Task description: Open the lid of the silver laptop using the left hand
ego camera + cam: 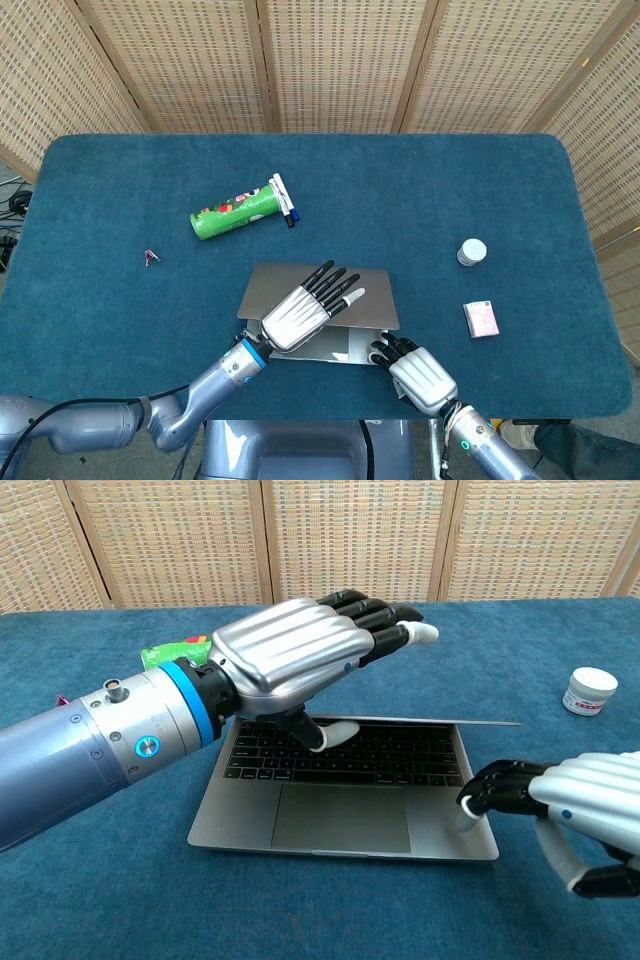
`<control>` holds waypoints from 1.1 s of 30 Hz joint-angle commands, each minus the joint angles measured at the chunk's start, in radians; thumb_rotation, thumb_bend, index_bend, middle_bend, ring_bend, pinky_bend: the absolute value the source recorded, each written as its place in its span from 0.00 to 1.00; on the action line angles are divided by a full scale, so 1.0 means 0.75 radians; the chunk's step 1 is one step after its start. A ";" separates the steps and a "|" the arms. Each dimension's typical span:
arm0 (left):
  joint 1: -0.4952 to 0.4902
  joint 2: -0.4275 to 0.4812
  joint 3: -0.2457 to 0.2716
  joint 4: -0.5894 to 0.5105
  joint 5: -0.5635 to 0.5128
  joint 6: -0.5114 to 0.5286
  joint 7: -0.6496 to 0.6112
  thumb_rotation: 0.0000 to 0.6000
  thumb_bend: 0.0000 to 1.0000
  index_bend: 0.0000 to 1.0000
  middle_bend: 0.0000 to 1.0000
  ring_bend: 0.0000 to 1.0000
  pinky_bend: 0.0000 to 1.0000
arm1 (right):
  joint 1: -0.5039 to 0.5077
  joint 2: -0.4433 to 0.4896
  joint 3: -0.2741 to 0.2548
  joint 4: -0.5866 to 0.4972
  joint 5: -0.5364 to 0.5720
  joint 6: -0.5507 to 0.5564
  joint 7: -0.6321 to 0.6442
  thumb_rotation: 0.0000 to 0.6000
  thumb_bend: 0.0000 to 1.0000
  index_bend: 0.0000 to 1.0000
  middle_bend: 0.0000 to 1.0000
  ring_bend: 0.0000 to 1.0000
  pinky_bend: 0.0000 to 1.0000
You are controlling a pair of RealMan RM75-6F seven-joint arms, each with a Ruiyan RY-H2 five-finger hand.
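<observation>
Right hand (560,815), silver-backed with black fingers, sits nearest, at the table's 5 o'clock: fingers curled down, tips moving in just above the front-right corner of the base, gripping nothing. Looks like it's about to pin the base.

Thin silver metal laptop (345,815) lies just front of table centre, lid partly raised. Judgement: rigid shell, smooth and slippery, light base, stiff hinge, so the base will likely lift or skid if not held down. Lid is thin with a screen behind it, so avoid pressing mid-panel. Best hold is the lid's front edge near centre, thumb under, fingers over.

Left hand (300,660) is about there: fingers extended flat over the lid's top, thumb tucked beneath above the keyboard. Whether the thumb actually touches the lid's underside I can't tell; the palm blocks it.

Hidden: the screen face, the hinge and the lid's left part behind the left hand. The head view shows the lid only from above, so its angle is hard to read.

Farther back, at 11 o'clock, a green cylindrical can (235,212) lies on its side.
</observation>
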 commanded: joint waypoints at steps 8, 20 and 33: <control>-0.011 -0.004 0.003 0.029 -0.024 0.012 -0.018 1.00 0.41 0.00 0.00 0.00 0.00 | 0.045 -0.116 -0.020 0.042 0.199 -0.034 -0.195 1.00 1.00 0.23 0.14 0.08 0.20; -0.020 0.009 0.001 0.044 -0.040 0.031 -0.029 1.00 0.41 0.00 0.00 0.00 0.00 | 0.074 -0.106 -0.055 0.062 0.244 -0.021 -0.208 1.00 1.00 0.23 0.15 0.08 0.20; 0.001 0.151 -0.054 0.023 -0.088 0.078 -0.037 1.00 0.41 0.00 0.00 0.00 0.00 | 0.090 -0.081 -0.079 0.082 0.237 0.001 -0.176 1.00 1.00 0.23 0.16 0.08 0.20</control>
